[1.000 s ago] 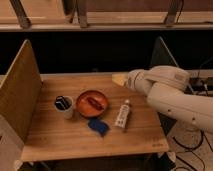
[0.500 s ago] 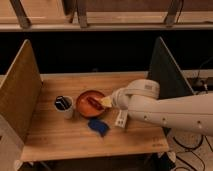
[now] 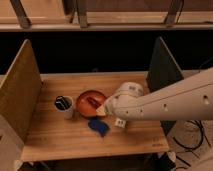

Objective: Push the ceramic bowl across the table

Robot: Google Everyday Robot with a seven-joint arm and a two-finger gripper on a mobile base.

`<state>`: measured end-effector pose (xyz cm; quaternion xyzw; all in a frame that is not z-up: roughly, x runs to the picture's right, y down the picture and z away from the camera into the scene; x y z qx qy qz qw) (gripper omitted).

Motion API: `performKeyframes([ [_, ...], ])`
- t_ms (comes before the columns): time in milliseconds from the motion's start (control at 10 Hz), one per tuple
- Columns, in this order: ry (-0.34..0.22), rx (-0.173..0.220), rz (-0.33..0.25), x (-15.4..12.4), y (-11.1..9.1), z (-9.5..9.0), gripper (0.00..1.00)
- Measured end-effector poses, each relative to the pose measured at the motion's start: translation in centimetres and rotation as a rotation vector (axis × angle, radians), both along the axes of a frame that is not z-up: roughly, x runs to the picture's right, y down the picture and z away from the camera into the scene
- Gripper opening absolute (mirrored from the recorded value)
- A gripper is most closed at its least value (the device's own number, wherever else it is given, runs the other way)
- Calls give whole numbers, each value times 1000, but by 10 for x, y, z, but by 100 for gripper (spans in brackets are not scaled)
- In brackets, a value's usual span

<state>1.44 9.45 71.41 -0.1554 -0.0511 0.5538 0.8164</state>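
The ceramic bowl (image 3: 90,102) sits near the middle of the table (image 3: 60,142), a little toward the left edge and about halfway between the far and near edges. The arm reaches in from the right edge, and the gripper (image 3: 102,111) appears at the bowl's near-right rim, touching it or clear of it. We cannot tell which, nor whether the gripper is open or closed, since only its pale tip shows. We judge the push has not begun, with all of the travel still to come. The white mug (image 3: 63,105) stands just beside the bowl toward the left edge, so a straight leftward shove would likely knock into it. Once in contact, we would steer toward the far-left corner, where bare wood shows. We should press low on the bowl's outer wall and in line with its centre, because an off-centre push on a round glossy bowl will probably spin it away from the tip. A slow, steady move is best. The flat blue piece (image 3: 99,126) lies just in front of the bowl toward the near edge, and a small white object (image 3: 120,122) sits half hidden under the arm, so we should keep the arm from dragging across either.
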Motion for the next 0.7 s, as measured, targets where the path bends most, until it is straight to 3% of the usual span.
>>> performKeyframes([
  [300,4,-14,-5,1,6,3,63],
  [700,-10,-156,-76,-32,65,42,63],
])
